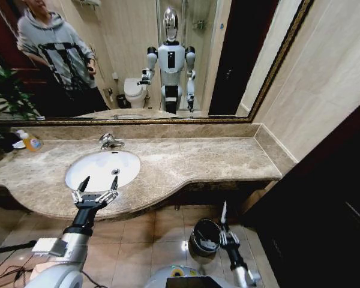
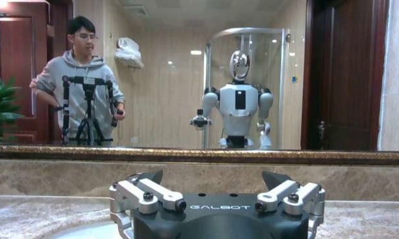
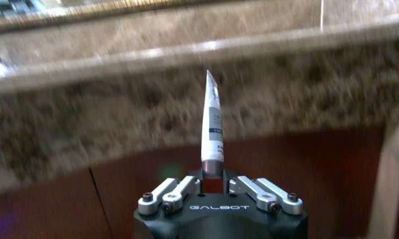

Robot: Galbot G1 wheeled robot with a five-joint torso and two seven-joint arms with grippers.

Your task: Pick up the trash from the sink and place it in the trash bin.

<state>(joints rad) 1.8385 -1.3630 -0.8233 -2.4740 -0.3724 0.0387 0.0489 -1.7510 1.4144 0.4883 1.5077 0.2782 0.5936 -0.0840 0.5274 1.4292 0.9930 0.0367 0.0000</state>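
1. Right gripper [image 3: 212,180]: jaws closed on the capped end of a white tube [image 3: 212,124] with blue marks. The tube stands up out of the fingers, pointed end uppermost. In the head view the right gripper [image 1: 226,235] hangs low, below the counter's front edge, touching or just beside the rim of the bin [image 1: 205,235] on the floor tiles.

2. Left gripper [image 1: 95,193]: fingers spread wide, holding nothing, poised over the front rim of the sink [image 1: 102,170].

3. Sink: the white basin looks bare apart from its drain; no further trash can be made out in it. A bottle [image 1: 30,141] of orange liquid stands on the counter [image 1: 186,161], well to the left.

4. Step in hand, as judged: carrying one piece to the bin; release not yet done.

5. Next move calls for: bringing the tube squarely over the bin's dark opening, then opening the jaws.

6. Writing: "GALBOT" on both gripper bodies. The tube's print is unreadable.
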